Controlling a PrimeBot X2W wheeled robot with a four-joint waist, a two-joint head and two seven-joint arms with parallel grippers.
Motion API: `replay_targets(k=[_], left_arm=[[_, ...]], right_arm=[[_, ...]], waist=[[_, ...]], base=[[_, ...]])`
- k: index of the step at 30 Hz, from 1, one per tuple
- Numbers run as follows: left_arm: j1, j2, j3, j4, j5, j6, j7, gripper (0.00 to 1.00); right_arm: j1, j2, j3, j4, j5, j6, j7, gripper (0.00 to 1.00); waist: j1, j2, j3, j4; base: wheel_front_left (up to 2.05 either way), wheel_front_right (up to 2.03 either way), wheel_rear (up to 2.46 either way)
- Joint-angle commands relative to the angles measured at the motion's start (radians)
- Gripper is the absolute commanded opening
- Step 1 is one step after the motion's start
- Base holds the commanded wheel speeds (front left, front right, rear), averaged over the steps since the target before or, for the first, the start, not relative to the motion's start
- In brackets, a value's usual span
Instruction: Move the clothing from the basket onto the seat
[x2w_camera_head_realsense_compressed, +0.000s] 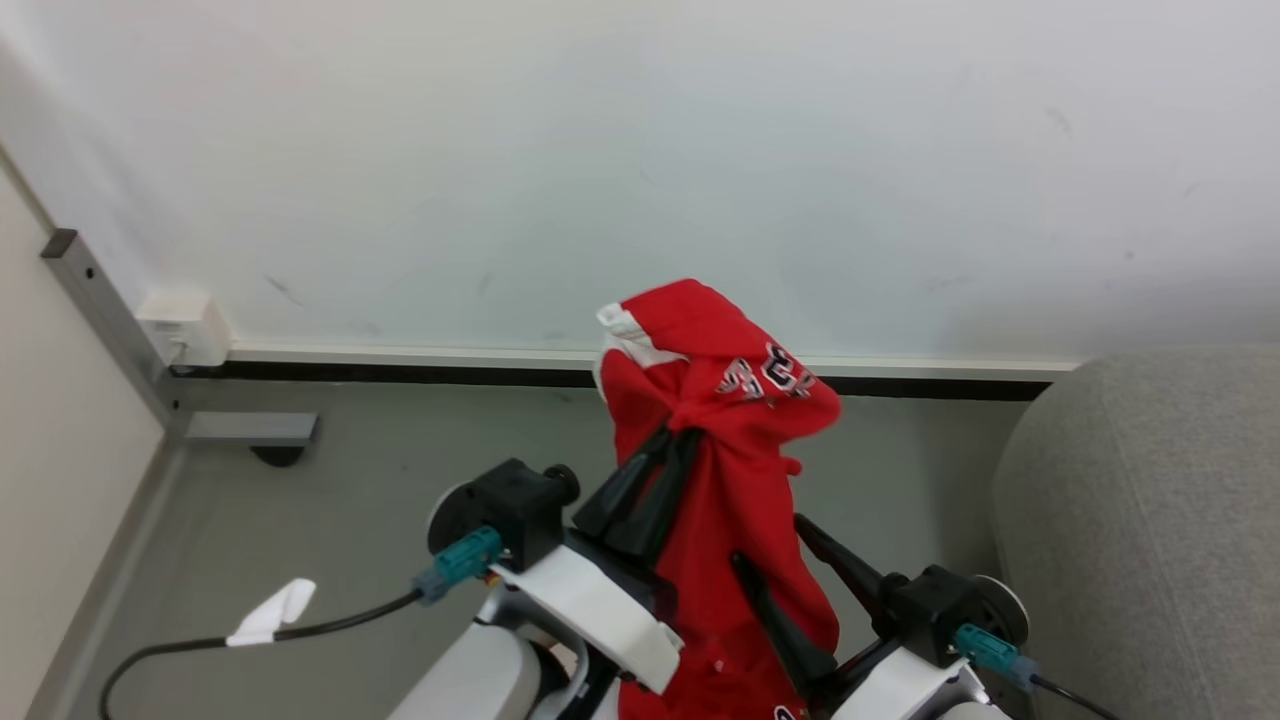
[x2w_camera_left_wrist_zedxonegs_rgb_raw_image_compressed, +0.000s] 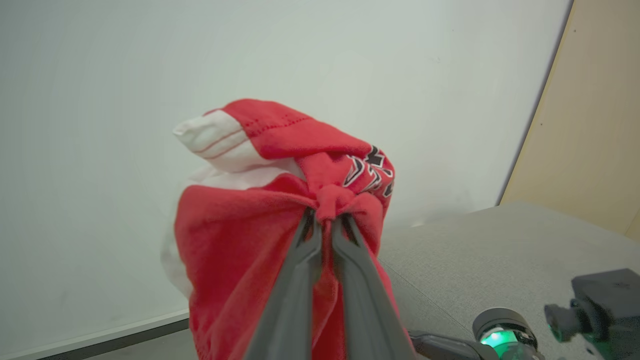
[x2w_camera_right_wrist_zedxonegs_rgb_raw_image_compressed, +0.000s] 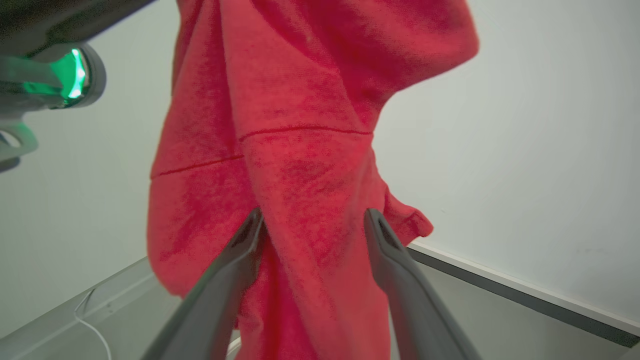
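Note:
A red jersey, the clothing (x2w_camera_head_realsense_compressed: 735, 440), hangs bunched in mid-air in front of the white wall. My left gripper (x2w_camera_head_realsense_compressed: 680, 435) is shut on a knot of its fabric near the top. The left wrist view has the clothing (x2w_camera_left_wrist_zedxonegs_rgb_raw_image_compressed: 240, 240) draped around the closed left gripper (x2w_camera_left_wrist_zedxonegs_rgb_raw_image_compressed: 325, 217). Lower down, my right gripper (x2w_camera_head_realsense_compressed: 770, 540) stands open, its fingers on either side of the hanging cloth. In the right wrist view the right gripper (x2w_camera_right_wrist_zedxonegs_rgb_raw_image_compressed: 314, 220) straddles the clothing (x2w_camera_right_wrist_zedxonegs_rgb_raw_image_compressed: 300, 125) without pinching it. The seat (x2w_camera_head_realsense_compressed: 1140, 520) is the grey sofa at the right. The basket is out of view.
A white wall with a dark baseboard (x2w_camera_head_realsense_compressed: 420, 375) runs behind. At the left are a metal post (x2w_camera_head_realsense_compressed: 100, 300), a white socket box (x2w_camera_head_realsense_compressed: 185, 325) and my left gripper's black camera cable with a white tag (x2w_camera_head_realsense_compressed: 270, 615), above the grey floor.

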Motion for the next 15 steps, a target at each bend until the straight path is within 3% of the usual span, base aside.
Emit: replay_targets(k=[1, 10, 11, 13, 15], left_arm=[[0.012, 0.0, -0.007, -0.009, -0.007, -0.005, 0.002, 0.0], [0.03, -0.024, -0.07, -0.053, -0.029, -0.016, 0.033, 0.0], [0.032, -0.023, -0.071, -0.055, -0.029, -0.016, 0.036, 0.0], [0.035, -0.021, -0.074, -0.057, -0.031, -0.015, 0.038, 0.0], [0.039, -0.016, -0.076, -0.055, -0.031, -0.011, 0.042, 0.0]], right_arm=[[-0.025, 0.004, 0.011, 0.021, 0.011, -0.002, 0.0, 1.0], [-0.081, 0.027, 0.041, 0.128, 0.049, -0.002, 0.0, 0.98], [-0.079, 0.028, 0.038, 0.122, 0.049, -0.002, 0.0, 0.48], [-0.073, 0.028, 0.029, 0.11, 0.048, -0.002, 0.0, 0.0], [-0.061, 0.028, 0.02, 0.097, 0.049, -0.002, 0.0, 0.0]], waist=[[-0.0001, -0.0001, -0.004, 0.018], [-0.0001, -0.0001, -0.011, 0.076], [-0.0001, -0.0001, -0.011, 0.079], [-0.0001, -0.0001, -0.011, 0.084], [-0.0001, -0.0001, -0.012, 0.088]], base=[[0.0, 0.0, 0.0], [0.0, 0.0, 0.0], [0.0, 0.0, 0.0], [0.0, 0.0, 0.0], [0.0, 0.0, 0.0]])
